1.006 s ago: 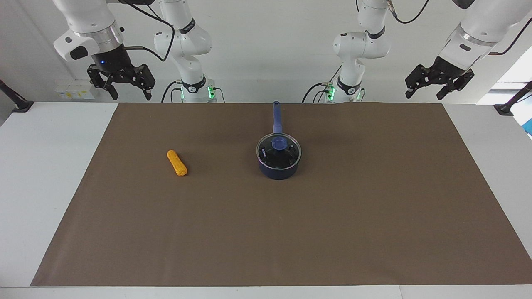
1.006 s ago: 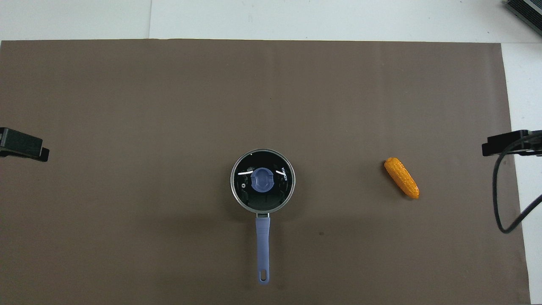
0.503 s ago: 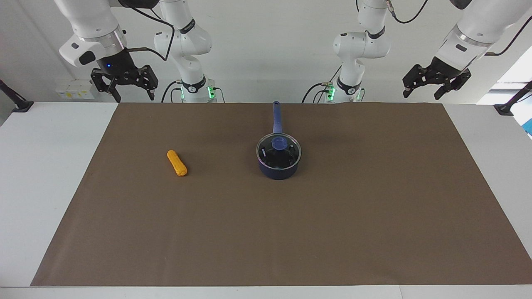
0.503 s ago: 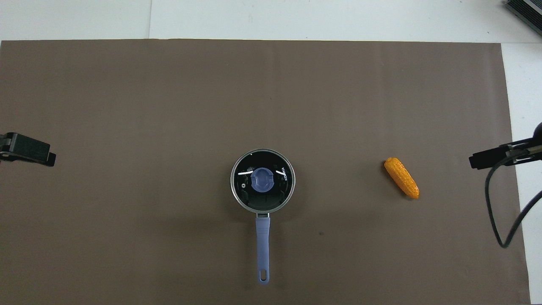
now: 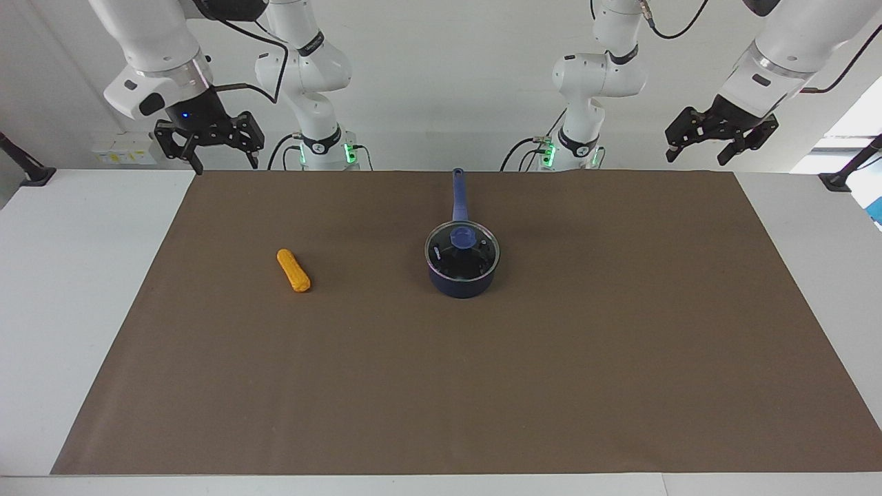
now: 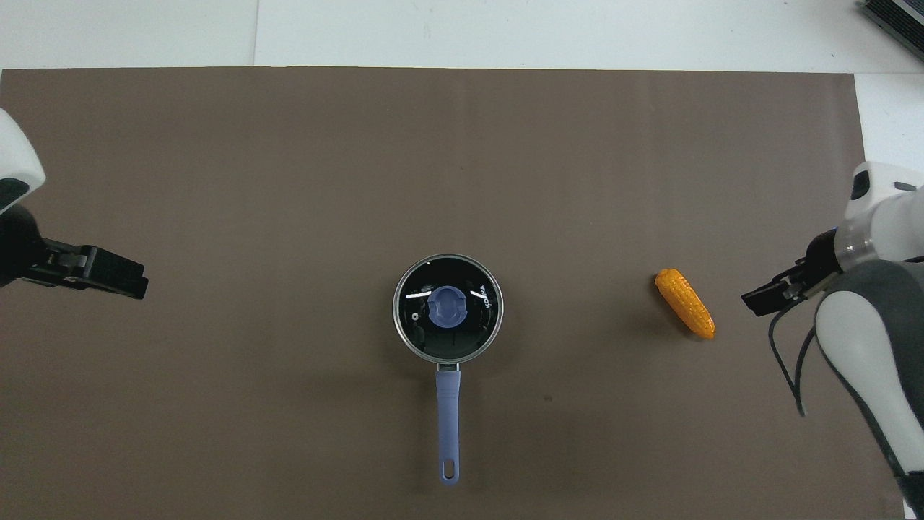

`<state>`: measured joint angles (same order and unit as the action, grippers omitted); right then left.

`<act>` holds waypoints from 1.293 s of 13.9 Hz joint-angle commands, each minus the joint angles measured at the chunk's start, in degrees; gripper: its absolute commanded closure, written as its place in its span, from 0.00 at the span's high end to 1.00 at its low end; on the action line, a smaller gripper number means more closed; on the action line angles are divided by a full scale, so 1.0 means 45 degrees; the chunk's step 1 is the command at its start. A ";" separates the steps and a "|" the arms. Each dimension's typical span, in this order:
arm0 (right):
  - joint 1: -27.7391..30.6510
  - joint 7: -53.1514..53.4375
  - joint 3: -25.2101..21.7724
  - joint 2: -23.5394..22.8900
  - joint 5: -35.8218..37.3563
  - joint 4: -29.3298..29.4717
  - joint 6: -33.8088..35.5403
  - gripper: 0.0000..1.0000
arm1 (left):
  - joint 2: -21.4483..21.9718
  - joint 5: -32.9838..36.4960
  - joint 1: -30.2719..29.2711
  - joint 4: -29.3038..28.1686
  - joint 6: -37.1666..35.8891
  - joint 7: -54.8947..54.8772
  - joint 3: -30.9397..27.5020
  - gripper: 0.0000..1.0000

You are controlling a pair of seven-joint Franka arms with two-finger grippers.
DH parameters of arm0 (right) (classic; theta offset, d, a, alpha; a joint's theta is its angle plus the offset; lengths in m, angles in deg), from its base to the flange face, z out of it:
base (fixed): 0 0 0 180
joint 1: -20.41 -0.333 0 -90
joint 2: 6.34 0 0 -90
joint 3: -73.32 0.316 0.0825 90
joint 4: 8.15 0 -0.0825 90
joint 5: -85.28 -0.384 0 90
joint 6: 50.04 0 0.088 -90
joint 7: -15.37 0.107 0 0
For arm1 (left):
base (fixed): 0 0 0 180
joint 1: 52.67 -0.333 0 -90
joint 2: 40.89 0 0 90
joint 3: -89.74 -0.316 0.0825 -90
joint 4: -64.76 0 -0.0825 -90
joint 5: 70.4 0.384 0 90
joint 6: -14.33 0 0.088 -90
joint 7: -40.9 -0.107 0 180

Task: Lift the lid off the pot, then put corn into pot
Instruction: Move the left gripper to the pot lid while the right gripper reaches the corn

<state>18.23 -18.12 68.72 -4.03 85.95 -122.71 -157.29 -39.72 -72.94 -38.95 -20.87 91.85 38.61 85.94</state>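
Observation:
The dark blue pot (image 5: pixel 462 284) stands mid-mat, its long handle (image 6: pixel 447 413) pointing toward the robots. The glass lid (image 5: pixel 477 257) with its blue knob (image 6: pixel 447 307) sits on the pot. The orange corn (image 5: pixel 293 270) lies on the mat toward the right arm's end, also in the overhead view (image 6: pixel 684 303). My right gripper (image 5: pixel 224 161) is open and empty, high in the air at the right arm's end; from overhead (image 6: pixel 765 297) it shows beside the corn. My left gripper (image 5: pixel 696 156) is open and empty, high at the left arm's end, also from overhead (image 6: pixel 119 271).
A brown mat (image 5: pixel 551 386) covers most of the white table (image 5: pixel 76 289). Black clamp posts (image 5: pixel 27 172) stand at both ends of the table near the robots.
Both grippers have moved inward over the mat in the overhead view, the right one toward the corn, the left one toward the pot. Pot, lid and corn have not moved.

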 commanded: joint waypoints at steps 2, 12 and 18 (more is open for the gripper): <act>-0.0004 -0.1053 0.0104 -0.0707 -0.0167 -0.1667 -0.2604 1.00 | 0.0131 0.0096 0.0991 -0.0990 0.1132 -0.0020 -0.0133 1.00; -0.0532 -0.1403 0.0123 -0.2877 -0.0167 -0.2471 -0.5774 1.00 | -0.0727 -0.0022 0.3550 -0.2513 0.3961 0.0976 -0.0133 1.00; -0.0552 -0.1190 0.0123 -0.2936 -0.0167 -0.2491 -0.5776 0.00 | -0.1800 -0.0274 0.4995 -0.2925 0.6071 0.1112 -0.0113 1.00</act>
<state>15.52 -22.64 69.15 -17.48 85.93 -133.06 -181.79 -46.79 -73.30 -19.17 -33.09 116.10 42.72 86.41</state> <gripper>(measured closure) 0.401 0.000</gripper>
